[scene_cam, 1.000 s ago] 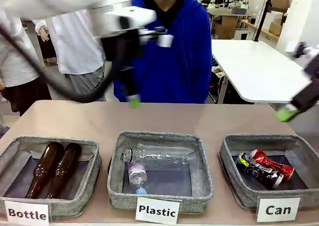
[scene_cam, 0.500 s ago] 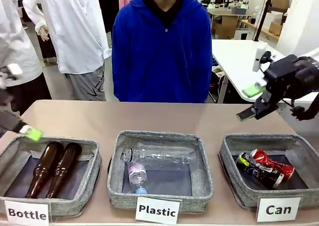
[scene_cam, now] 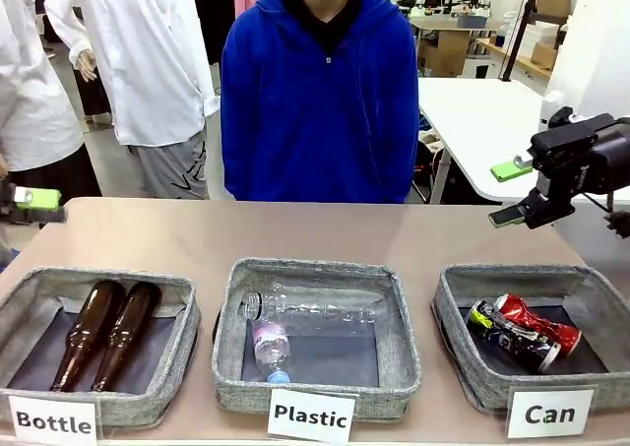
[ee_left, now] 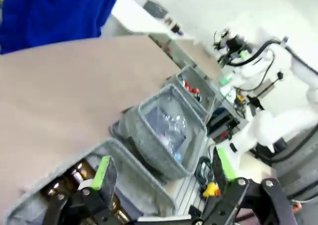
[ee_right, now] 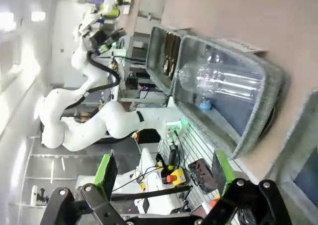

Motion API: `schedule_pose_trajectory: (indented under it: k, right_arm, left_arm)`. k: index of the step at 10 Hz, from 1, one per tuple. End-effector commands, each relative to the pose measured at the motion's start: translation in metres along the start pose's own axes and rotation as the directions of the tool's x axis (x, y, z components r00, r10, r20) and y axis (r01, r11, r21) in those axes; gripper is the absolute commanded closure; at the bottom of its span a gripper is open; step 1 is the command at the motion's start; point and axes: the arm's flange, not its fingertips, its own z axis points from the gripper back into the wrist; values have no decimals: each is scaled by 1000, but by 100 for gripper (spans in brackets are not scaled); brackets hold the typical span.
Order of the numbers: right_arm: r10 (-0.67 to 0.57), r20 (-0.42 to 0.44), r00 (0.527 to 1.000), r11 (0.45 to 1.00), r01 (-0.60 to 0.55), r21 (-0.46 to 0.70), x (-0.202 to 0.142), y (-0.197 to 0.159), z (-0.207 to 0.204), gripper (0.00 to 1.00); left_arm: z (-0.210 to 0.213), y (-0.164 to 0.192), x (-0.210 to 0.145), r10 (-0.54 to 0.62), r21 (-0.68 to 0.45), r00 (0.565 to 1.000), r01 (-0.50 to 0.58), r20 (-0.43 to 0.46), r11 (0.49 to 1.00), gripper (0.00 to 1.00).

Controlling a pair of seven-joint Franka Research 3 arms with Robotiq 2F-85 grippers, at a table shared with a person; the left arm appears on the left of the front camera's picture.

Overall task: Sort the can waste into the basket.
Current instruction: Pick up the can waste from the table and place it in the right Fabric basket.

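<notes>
The left arm had pulled back to its side since a moment earlier, when it hung over the middle of the table.

Nearest the camera sat three grey baskets in a row. In the basket (scene_cam: 463, 367) with the Can label, on the right, the red can (scene_cam: 539, 325) and the black can (scene_cam: 504, 339) lay touching each other on the dark floor. So the sorting looked done, I think. The middle Plastic basket (scene_cam: 236, 362) held clear bottles (scene_cam: 315, 306), and the Bottle basket (scene_cam: 187, 343) held brown bottles (scene_cam: 105, 333).

Farther back, the right gripper (scene_cam: 512, 192) hung above the table's right edge, fingers wide apart and empty. The left gripper (scene_cam: 30, 202) sat at the far left edge, also apart and holding nothing.

To finish well, both arms should lift clear, keep their fingers apart, and not bump the baskets. A person in blue stood behind the table.
</notes>
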Motion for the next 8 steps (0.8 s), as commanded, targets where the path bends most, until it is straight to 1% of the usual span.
schedule_pose_trajectory:
  k: [1, 8]
  right_arm:
    - [14, -26, 1000, 998, -12, 59, 0, 9, -7, 0]
    - [14, -26, 1000, 998, -12, 59, 0, 9, -7, 0]
  left_arm:
    - [5, -5, -6, -13, 16, 994, 14, -109, 1000, 0]
    - [5, -5, -6, -13, 16, 994, 14, -109, 1000, 0]
